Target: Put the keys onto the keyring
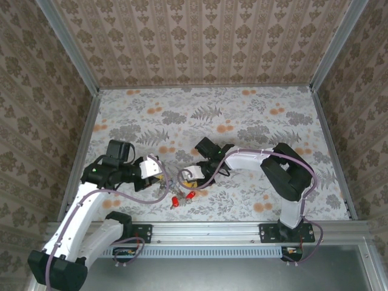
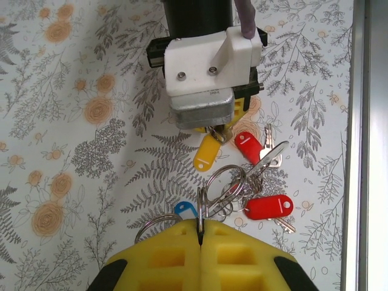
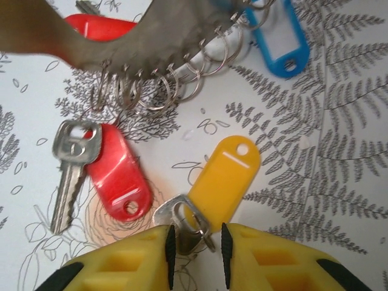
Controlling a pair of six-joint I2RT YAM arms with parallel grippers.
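Closest, the left tool (image 2: 200, 233) is pressed together on the keyring (image 2: 200, 209), wire likely light, stiff and slippery, its long axis toward 1 o'clock. Beyond, the keys (image 2: 270, 156) lie on the desk (image 2: 73, 182) at 2 o'clock. Farthest, the right tool (image 2: 215, 130) brackets the yellow-tagged key (image 3: 185, 233) at its head, probably the best hold; whether it pinches, I cannot tell.

Red-, yellow- and blue-tagged keys (image 2: 268, 207) cluster against the grey keyring (image 2: 224, 185).

Floral bench (image 1: 242, 115) (grey ferns, orange blooms) bears the keys (image 2: 268, 207) — two red-tagged ones lying flat near its front edge.
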